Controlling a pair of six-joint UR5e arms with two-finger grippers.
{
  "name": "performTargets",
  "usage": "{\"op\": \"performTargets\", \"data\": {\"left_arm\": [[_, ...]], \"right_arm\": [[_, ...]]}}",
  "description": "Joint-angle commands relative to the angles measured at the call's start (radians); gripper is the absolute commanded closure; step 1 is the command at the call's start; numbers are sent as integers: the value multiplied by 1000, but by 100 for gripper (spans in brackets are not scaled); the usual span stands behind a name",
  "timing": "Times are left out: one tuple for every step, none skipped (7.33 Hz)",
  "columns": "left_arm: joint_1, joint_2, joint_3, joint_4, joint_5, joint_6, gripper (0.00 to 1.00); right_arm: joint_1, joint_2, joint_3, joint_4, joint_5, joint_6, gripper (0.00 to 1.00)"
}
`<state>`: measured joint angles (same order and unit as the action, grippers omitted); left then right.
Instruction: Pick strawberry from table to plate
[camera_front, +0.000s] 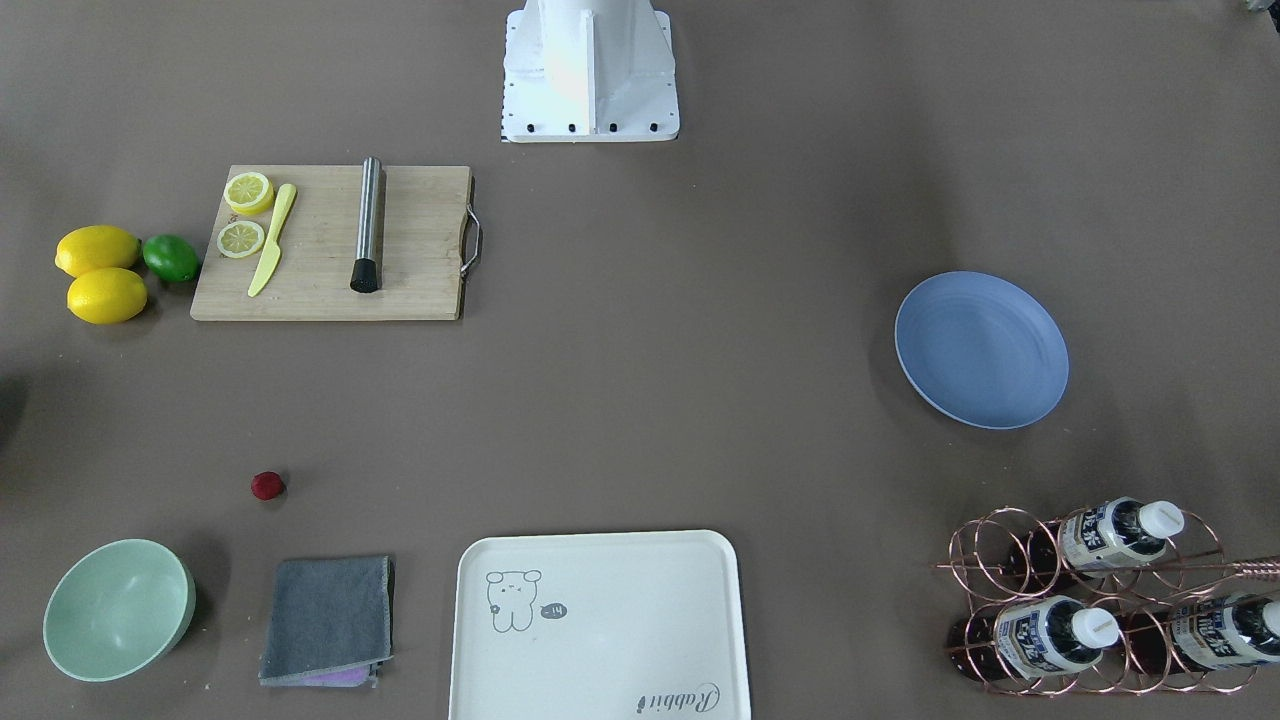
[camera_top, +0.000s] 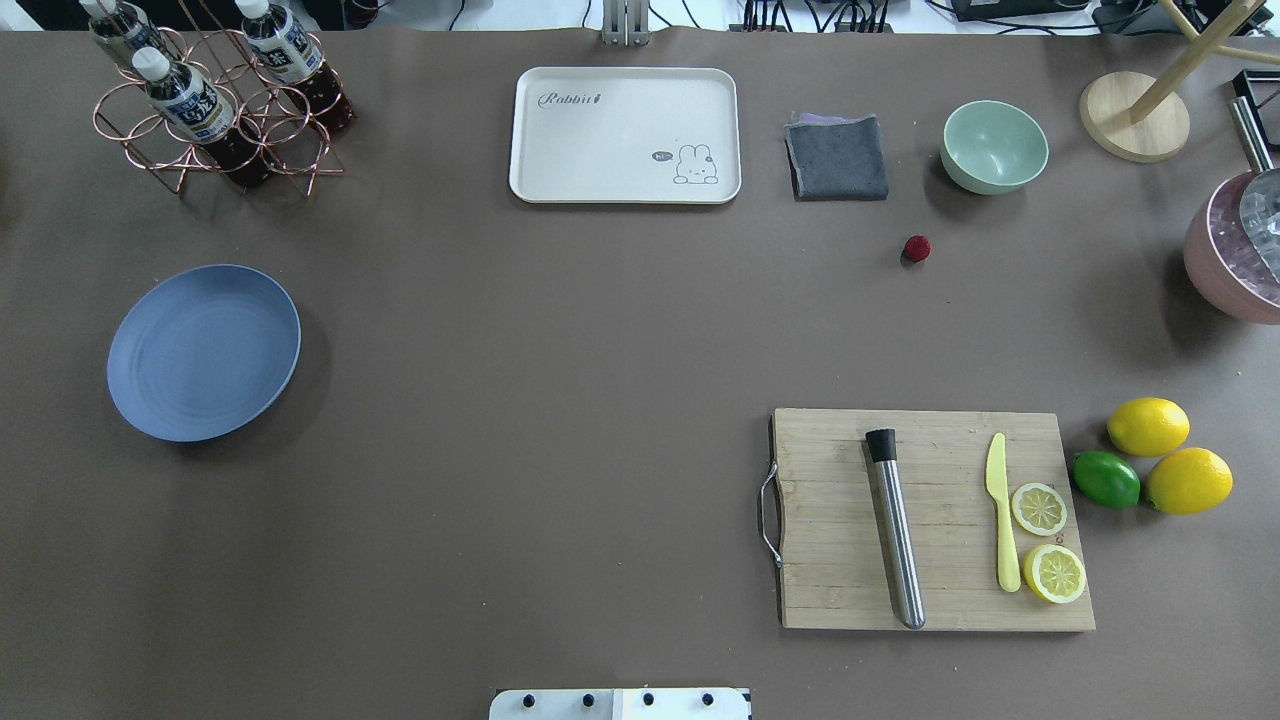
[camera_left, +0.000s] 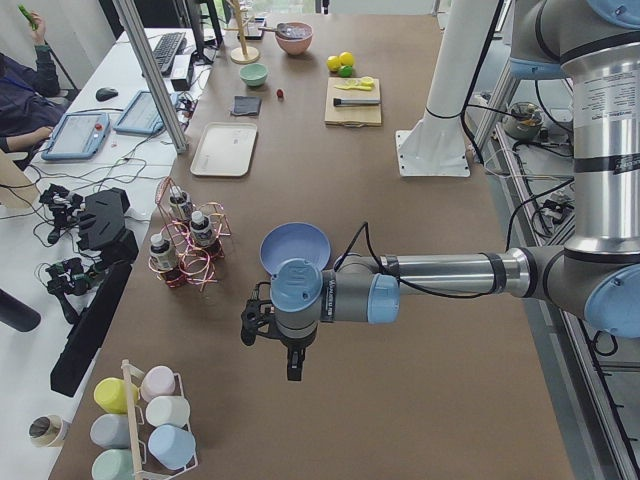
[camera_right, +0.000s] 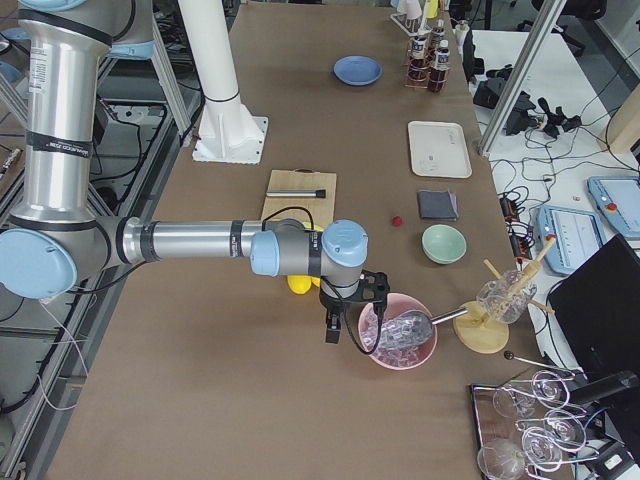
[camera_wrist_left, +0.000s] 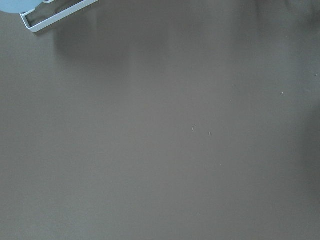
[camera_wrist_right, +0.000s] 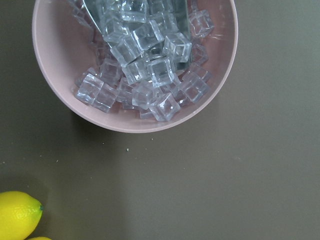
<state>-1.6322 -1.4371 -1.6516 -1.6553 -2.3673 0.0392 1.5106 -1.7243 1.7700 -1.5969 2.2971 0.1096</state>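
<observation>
The strawberry (camera_front: 267, 486) (camera_top: 916, 248), a small dark red berry, lies on the grey-brown table (camera_top: 560, 340) between the mint-green bowl and the grey cloth, with no gripper near it. The blue plate (camera_front: 981, 350) (camera_top: 204, 352) sits bare on the opposite half of the table. My left gripper (camera_left: 293, 370) hangs over the table's end past the plate, showing only in the exterior left view. My right gripper (camera_right: 333, 330) hovers beside a pink bowl of ice, showing only in the exterior right view. I cannot tell whether either is open or shut.
A wooden cutting board (camera_top: 930, 520) holds a steel muddler, a yellow knife and lemon slices; two lemons and a lime (camera_top: 1105, 478) lie beside it. A cream tray (camera_top: 625, 135), grey cloth (camera_top: 837, 157), green bowl (camera_top: 993, 146), bottle rack (camera_top: 215, 100) and pink ice bowl (camera_wrist_right: 135, 65) stand along the edges.
</observation>
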Motion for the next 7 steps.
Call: {"op": "performTargets", "data": {"left_arm": [[0,-2,6,-17,-3,-5,2],[0,-25,-8,-21,-3,-8,2],[0,-43,2,-23,-3,-4,2],[-8,-31,-26,-62,-27,2,2],[-5,-45,-14,-110,-99,-40,2],[2,-89,-16,-147,-98,-41,2],[21,-107,-11,-164,-104,-54,2]], "right_arm": [[0,-1,0,0,1,2,0],[0,-1,0,0,1,4,0],[0,-1,0,0,2,5,0],[0,5,2,0,2,7,0],[0,6,11,2,1,10,0],[-1,26,28,8,1,10,0],[-1,47,37,41,-2,2,0]]}}
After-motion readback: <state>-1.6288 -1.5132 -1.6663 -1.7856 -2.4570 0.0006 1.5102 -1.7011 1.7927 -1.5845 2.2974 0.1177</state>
